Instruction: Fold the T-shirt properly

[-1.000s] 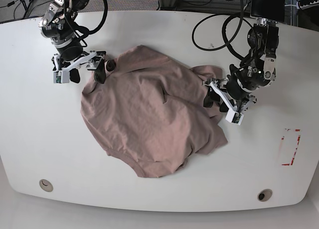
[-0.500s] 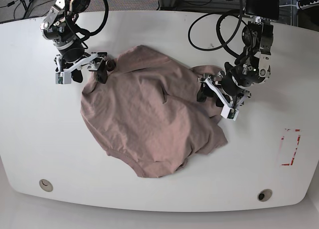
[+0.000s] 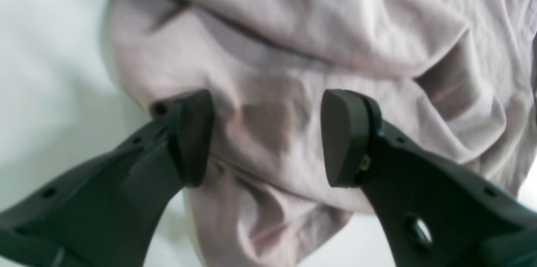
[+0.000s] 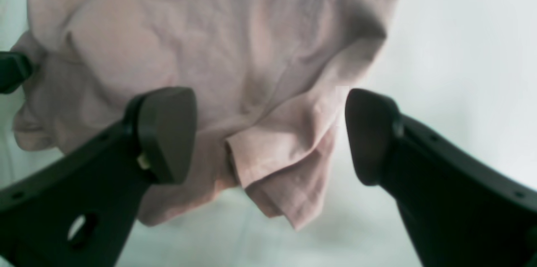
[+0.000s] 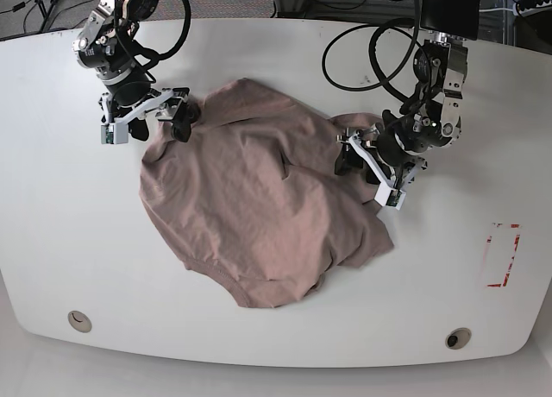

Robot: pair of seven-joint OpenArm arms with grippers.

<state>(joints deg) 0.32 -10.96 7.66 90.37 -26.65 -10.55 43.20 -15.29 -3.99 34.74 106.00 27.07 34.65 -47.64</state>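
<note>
The mauve T-shirt (image 5: 259,207) lies crumpled mid-table (image 5: 52,207), the left gripper (image 3: 268,137) spread wide over a bunched sleeve, the right gripper (image 4: 268,133) gaping around a folded corner, neither gripping cloth.

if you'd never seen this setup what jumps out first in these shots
A big crumpled dusty pink T-shirt sprawls across the middle of the white table, far from folded. Two black arms flank it at its far corners: the right gripper on the base view's left, the left gripper on that view's right. Both wrist views show their jaws open over bunched fabric edges, gripping nothing yet.
</note>
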